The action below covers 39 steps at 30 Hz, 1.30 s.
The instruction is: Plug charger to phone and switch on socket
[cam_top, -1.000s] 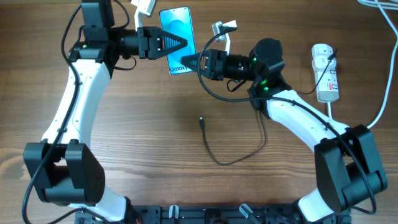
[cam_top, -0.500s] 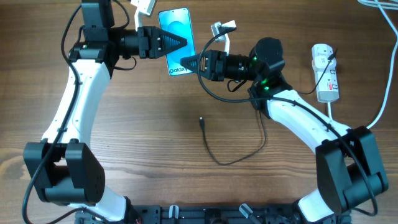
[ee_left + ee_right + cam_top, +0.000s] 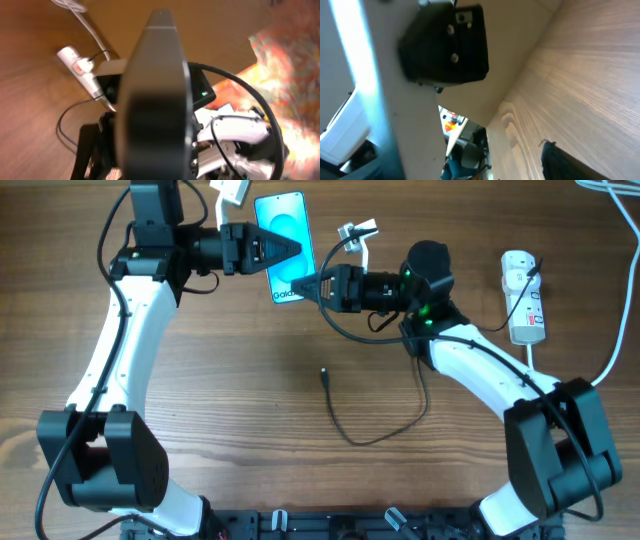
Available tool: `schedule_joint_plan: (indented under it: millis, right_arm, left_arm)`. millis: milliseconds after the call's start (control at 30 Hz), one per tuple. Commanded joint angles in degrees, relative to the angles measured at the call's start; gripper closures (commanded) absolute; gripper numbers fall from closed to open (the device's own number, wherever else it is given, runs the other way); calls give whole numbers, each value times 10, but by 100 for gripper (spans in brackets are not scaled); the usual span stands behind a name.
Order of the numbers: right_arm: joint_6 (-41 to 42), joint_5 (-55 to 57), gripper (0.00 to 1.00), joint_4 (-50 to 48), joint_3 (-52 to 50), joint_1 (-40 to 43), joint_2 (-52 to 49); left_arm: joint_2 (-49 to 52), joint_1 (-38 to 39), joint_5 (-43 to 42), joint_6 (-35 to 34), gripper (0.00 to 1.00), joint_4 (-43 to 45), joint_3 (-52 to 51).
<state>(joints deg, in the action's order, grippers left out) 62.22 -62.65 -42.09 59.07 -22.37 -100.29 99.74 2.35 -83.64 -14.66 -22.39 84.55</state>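
Observation:
The phone (image 3: pixel 283 215), teal screen up, is held well above the back centre of the wooden table. My left gripper (image 3: pixel 290 248) reaches in from the left and is shut on it. In the left wrist view the phone (image 3: pixel 155 100) appears edge-on as a dark slab filling the middle. My right gripper (image 3: pixel 303 283) is at the phone's near end with its jaws spread; one dark finger (image 3: pixel 565 162) shows low right, well apart from the phone (image 3: pixel 350 75). The charger's connector (image 3: pixel 324 374) lies loose mid-table, its thin black cable looping toward the right arm. The socket (image 3: pixel 524 295) lies at the far right.
A thick white cord (image 3: pixel 620 330) runs from the socket off the right edge. Both arms meet at the back centre. The socket (image 3: pixel 77 62) and a loop of the black cable (image 3: pixel 62 130) also show in the left wrist view. The arm bases stand along the front edge.
The left gripper has closed on the phone. The right gripper, which was shut on the phone's near end, has opened. The cable and socket have not moved.

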Motion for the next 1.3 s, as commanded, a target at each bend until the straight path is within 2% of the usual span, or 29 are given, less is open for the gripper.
schedule_joint_plan:
  millis: [0, 100, 233, 267, 300, 400, 467, 567, 633, 767, 933, 1267]
  right_arm:
    - [-50, -57, 6, -1, -7, 33, -7]
    - [-90, -70, 2, 57, -7, 58, -7]
    - [-214, -35, 0, 220, -7, 70, -7]
    - [-265, 17, 0, 304, -7, 70, -7]
    - [-286, 50, 0, 344, -7, 70, -7]
    - [-323, 164, 0, 455, -7, 69, -7]
    - [-322, 259, 0, 531, -7, 69, -7]
    - [-321, 329, 0, 556, -7, 69, -7]
    - [-321, 372, 0, 559, -7, 69, -7]
    - [-321, 404, 0, 559, -7, 69, -7]
    - [-320, 424, 0, 556, -7, 69, -7]
    - [-321, 426, 0, 556, -7, 69, -7]
  left_arm:
    - [-19, -2, 145, 27, 96, -72, 13]
    - [-18, -1, 318, 40, 96, -168, 12]
    - [-15, 17, 498, 39, 96, -270, 12]
    - [-10, 31, 560, 38, 96, -306, 10]
    - [-6, 42, 590, 34, 96, -322, 8]
    - [16, 80, 685, -2, 96, -370, 8]
    - [61, 134, 760, -28, 96, -389, 8]
    - [94, 166, 777, -48, 96, -386, 8]
    - [126, 190, 827, -77, 96, -386, 8]
    - [156, 214, 848, -90, 96, -377, 8]
    - [162, 223, 848, -103, 96, -350, 8]
    - [185, 230, 848, -113, 93, -352, 8]
